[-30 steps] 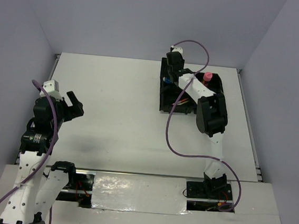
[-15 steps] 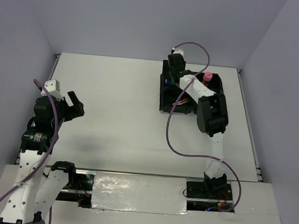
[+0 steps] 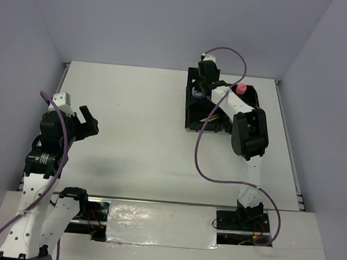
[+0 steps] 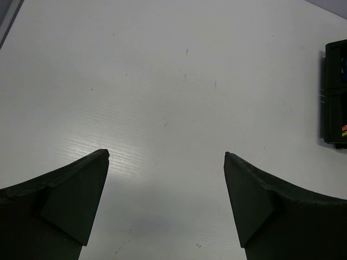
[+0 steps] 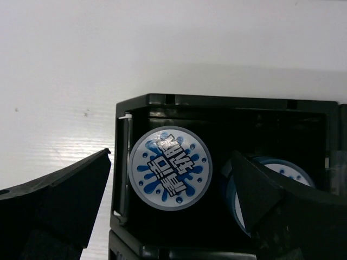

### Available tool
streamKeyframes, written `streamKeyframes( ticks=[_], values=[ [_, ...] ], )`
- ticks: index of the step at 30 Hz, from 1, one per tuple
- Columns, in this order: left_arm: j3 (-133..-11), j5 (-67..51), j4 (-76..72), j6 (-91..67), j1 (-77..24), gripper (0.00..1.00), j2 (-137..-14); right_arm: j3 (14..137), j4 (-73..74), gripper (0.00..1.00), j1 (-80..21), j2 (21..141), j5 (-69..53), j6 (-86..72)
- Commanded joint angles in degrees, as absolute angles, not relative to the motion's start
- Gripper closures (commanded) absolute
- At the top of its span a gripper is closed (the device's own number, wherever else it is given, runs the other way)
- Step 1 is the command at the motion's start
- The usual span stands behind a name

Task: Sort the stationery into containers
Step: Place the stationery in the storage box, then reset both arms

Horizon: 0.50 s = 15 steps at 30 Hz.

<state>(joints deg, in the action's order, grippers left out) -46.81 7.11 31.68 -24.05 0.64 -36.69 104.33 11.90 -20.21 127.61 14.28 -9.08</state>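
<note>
Top view: the left gripper (image 3: 86,120) hovers spread and empty above the white table (image 3: 133,101), while the right gripper (image 3: 200,83) hangs over the black tray's (image 3: 188,116) far-left compartment. Left wrist view: fingers wide apart, nothing between them. Right wrist view: fingers released, with a blue-white tape roll (image 5: 169,168) lying untouched in the compartment and a second tape roll (image 5: 284,172) beside it.

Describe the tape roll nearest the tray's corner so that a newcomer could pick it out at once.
Find the black tray on the far right of the table and look in its far left corner compartment. Two blue-white tape rolls lie there. This tape roll sits by the left wall with its blue splash label fully showing, while its neighbour is half hidden behind a finger of the right gripper.
</note>
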Motion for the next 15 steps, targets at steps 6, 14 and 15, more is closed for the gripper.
streamKeyframes(
  ticks=[6,14,15],
  values=[
    [-46.7,6.2,29.0,-23.2,0.4,0.01,-36.9,104.8,11.6,0.00,-20.0,114.3,14.2,-8.3],
    [-48.2,11.3,30.7,-23.7,1.1,0.01,-38.5,80.4,17.2,0.00,-24.7,81.0,14.6,-9.5],
    [-48.3,12.2,31.4,-24.1,2.0,0.01,-38.4,76.2,17.2,0.00,-25.0,76.3,14.6,-10.1]
  ],
)
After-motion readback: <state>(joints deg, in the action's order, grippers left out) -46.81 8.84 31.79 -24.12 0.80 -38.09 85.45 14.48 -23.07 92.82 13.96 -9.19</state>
